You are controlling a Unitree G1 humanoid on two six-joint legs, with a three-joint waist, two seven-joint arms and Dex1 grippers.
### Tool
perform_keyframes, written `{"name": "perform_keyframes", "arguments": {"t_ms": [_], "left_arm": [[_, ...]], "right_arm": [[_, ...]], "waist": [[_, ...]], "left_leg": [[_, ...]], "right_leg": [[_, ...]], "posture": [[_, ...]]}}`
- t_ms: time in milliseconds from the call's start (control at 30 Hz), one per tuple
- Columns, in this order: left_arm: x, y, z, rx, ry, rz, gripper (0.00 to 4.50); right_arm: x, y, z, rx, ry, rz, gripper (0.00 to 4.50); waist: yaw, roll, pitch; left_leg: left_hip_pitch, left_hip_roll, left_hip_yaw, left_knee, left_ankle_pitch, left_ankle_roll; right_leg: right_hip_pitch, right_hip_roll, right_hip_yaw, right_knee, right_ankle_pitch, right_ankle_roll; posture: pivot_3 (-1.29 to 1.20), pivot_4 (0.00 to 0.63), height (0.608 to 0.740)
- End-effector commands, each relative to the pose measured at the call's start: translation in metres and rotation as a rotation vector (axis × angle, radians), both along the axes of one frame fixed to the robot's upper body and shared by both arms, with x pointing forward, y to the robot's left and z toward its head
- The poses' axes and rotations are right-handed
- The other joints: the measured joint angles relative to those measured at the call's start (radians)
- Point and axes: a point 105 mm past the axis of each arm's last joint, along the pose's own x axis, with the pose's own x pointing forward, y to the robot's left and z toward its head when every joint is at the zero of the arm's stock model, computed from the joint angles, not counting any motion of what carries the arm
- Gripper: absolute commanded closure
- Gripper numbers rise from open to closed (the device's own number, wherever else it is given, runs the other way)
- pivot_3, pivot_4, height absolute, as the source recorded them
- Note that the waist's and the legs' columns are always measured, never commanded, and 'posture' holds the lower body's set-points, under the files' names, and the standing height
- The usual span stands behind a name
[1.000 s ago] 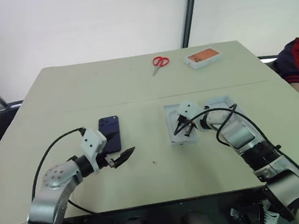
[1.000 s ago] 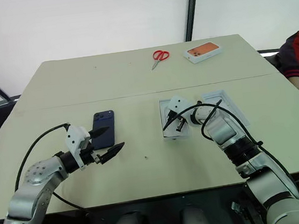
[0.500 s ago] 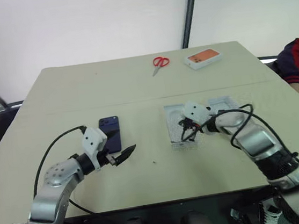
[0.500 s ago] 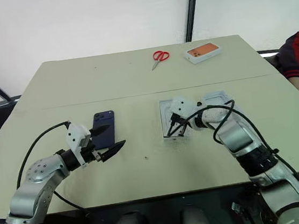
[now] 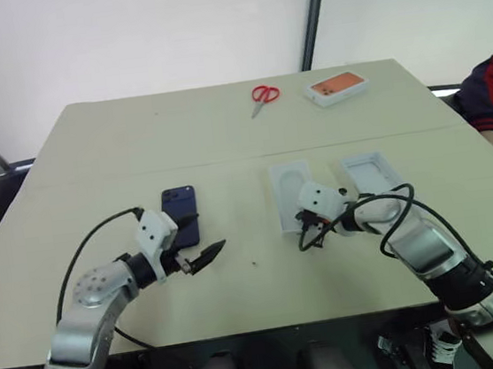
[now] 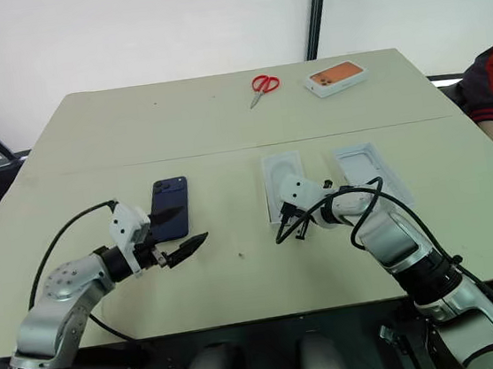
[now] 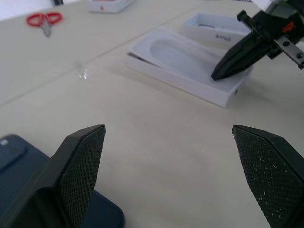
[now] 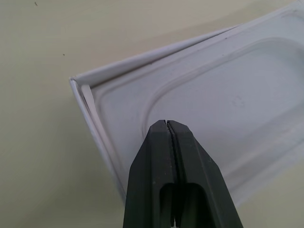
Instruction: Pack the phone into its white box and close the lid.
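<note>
Right hand [image 5: 308,228] withdrew toward robot.

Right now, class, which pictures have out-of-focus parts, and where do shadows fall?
Left wrist view: the left gripper looms sharp-edged up close, and the white box beyond is about as clear. Right wrist view: the right gripper is crisp, its jaws shut. Left eye view: faint shadows under the arms on the table.

I have drawn my right gripper [image 5: 310,224] back toward me. It now hangs over the near end of the shallow white carton tray with an oval-moulded insert [image 5: 288,187], fingers pressed together.
</note>
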Motion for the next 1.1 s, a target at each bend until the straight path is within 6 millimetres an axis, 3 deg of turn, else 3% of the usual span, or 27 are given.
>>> {"name": "perform_keyframes", "arguments": {"t_ms": [33,133,333,500,600,800,1100], "left_arm": [[0.000,-0.003,0.010,0.001,-0.046,-0.016,0.00],[0.001,-0.003,0.010,-0.002,-0.047,-0.015,0.00],[0.001,-0.004,0.010,-0.005,-0.049,-0.017,0.00],[0.004,-0.005,0.011,-0.009,-0.055,-0.017,0.00],[0.004,-0.005,0.012,-0.010,-0.059,-0.014,0.00],[0.003,-0.003,0.012,-0.010,-0.059,0.001,0.00],[0.003,-0.005,0.012,-0.016,-0.057,-0.005,0.00]], "right_arm": [[0.001,-0.004,-0.008,-0.022,0.018,-0.024,4.47],[0.009,0.003,0.014,0.071,-0.025,-0.031,4.47],[0.033,0.001,0.037,0.142,-0.098,-0.117,4.47],[0.071,-0.007,0.040,0.153,-0.149,-0.258,4.47],[0.080,-0.008,0.032,0.139,-0.139,-0.282,4.47],[0.077,-0.003,0.020,0.131,-0.088,-0.252,4.47],[0.050,0.023,0.015,0.210,0.013,-0.142,4.47]], "waist": [[-0.001,0.001,0.003],[-0.001,0.001,0.007],[-0.003,0.007,0.023],[-0.008,0.007,0.026],[-0.005,0.008,0.028],[-0.006,0.008,0.030],[-0.007,0.009,0.031]], "left_leg": [[-0.001,0.000,0.000,0.000,-0.001,0.001],[-0.001,0.000,0.000,0.000,-0.001,0.001],[-0.002,-0.001,0.000,0.001,-0.001,0.001],[-0.002,0.000,0.000,0.000,-0.001,0.001],[-0.002,0.000,0.000,0.000,-0.001,0.001],[-0.003,-0.001,0.001,0.000,-0.001,0.001],[-0.003,0.000,0.000,0.000,-0.001,0.001]], "right_leg": [[-0.001,0.000,0.000,-0.001,0.000,0.000],[-0.001,-0.001,0.000,-0.001,0.000,0.001],[-0.002,-0.002,0.000,0.000,0.000,0.000],[-0.003,-0.001,0.001,0.001,0.001,0.000],[-0.003,-0.001,0.000,0.001,0.001,0.000],[-0.003,-0.003,0.000,0.000,0.001,0.000],[-0.004,-0.002,0.001,0.000,0.001,0.000]], "posture": [[0.00,0.150,0.740],[0.00,0.150,0.740],[0.00,0.150,0.740],[0.00,0.150,0.740],[0.00,0.150,0.740],[0.00,0.150,0.740],[0.00,0.150,0.740]]}}
